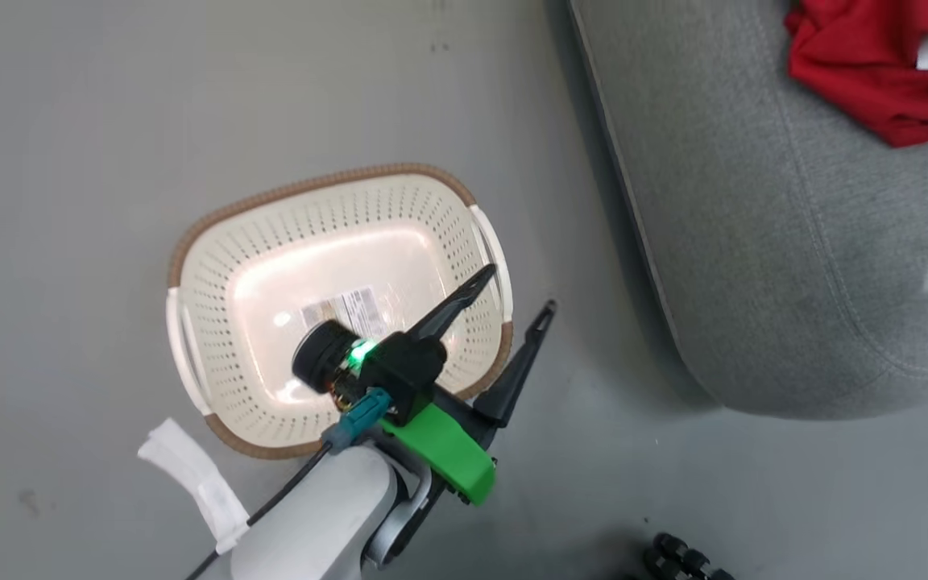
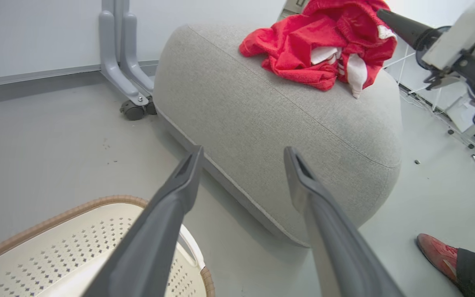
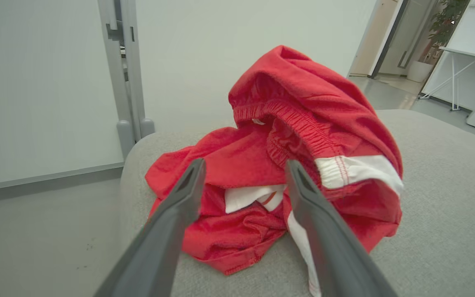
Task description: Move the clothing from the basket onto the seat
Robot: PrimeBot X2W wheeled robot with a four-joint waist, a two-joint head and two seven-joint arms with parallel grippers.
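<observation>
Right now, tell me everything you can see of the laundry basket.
The basket is a cream-white plastic rounded rectangle. Its walls are perforated with rows of small holes, its rim is a brown woven-look band, and it has a white handle at each short end. It stands upright on the grey floor, beside the seat but apart from it. The visible part of its glossy bottom is bare apart from a label sticker. The open left gripper hangs over its seat-side end; whether it touches the basket cannot be told.

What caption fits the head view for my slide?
Open left gripper above the edge of the empty basket; red clothing lies on the grey seat.
</observation>
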